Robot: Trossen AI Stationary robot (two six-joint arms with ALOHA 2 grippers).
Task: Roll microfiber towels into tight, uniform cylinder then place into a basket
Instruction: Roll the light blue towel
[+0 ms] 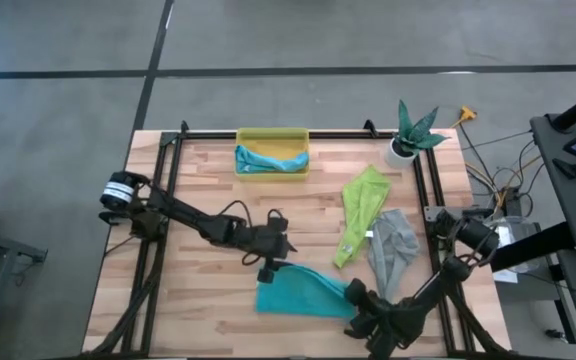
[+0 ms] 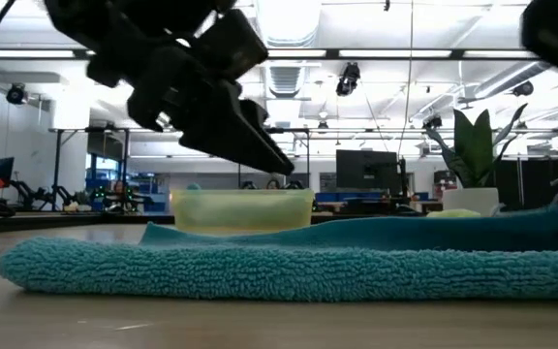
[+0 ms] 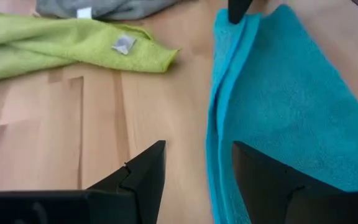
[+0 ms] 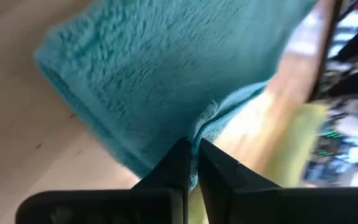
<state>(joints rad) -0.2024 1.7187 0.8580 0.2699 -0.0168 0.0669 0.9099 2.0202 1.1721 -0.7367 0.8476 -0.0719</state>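
Observation:
A teal towel (image 1: 303,293) lies flat near the table's front edge, folded into layers (image 2: 289,262). My right gripper (image 1: 354,293) is shut on its right end. My left gripper (image 1: 268,270) hovers open over the towel's far left edge (image 3: 219,155), which shows between its fingers; in the low view the fingers (image 2: 260,145) stand clear above the cloth. A lime green towel (image 1: 361,208) and a grey towel (image 1: 392,252) lie crumpled at the right. The yellow basket (image 1: 272,135) at the back holds a light blue towel (image 1: 268,160). My right gripper pinches the teal towel's edge (image 4: 207,119) at its right end between its two shut fingers, coming in slanting down from the table's near right. The cloth puckers at the fingertips. One layer or several, I cannot tell. The rest of the towel lies on the table.
A white pot with a green plant (image 1: 408,135) stands at the back right corner. Black frame rails (image 1: 268,133) run along the table's far and side edges. Bare wood (image 1: 218,190) shows between the basket and my left arm.

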